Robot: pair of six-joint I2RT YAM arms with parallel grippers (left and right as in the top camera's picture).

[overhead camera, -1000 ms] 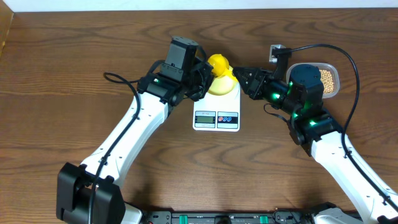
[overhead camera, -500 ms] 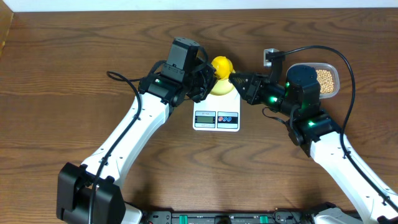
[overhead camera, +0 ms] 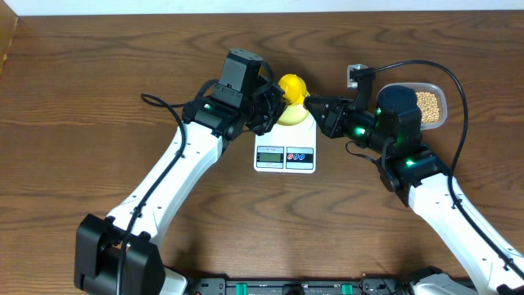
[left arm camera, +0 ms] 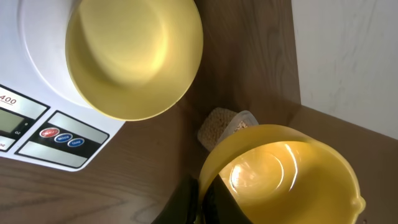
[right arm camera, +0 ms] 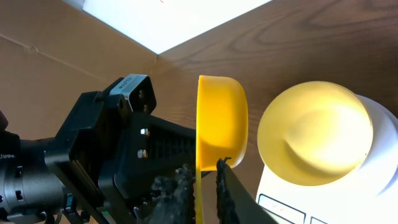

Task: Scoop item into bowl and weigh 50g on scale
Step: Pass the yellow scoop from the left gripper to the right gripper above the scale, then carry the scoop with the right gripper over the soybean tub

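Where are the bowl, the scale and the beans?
bowl (left arm camera: 134, 56): left wrist view, its inside bottom.
scale (overhead camera: 285, 156): overhead view, front panel between display and buttons.
beans (overhead camera: 431, 105): overhead view, middle of the pile.

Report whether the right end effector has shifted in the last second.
Yes: the right end effector moved left, closer to the white rectangular digital scale.

The brown wood-grain worktop (overhead camera: 82, 98) carries a white rectangular digital scale (overhead camera: 285, 156) at centre and, well to its right, a clear plastic container (overhead camera: 445, 105) of tan beans (overhead camera: 431, 105).
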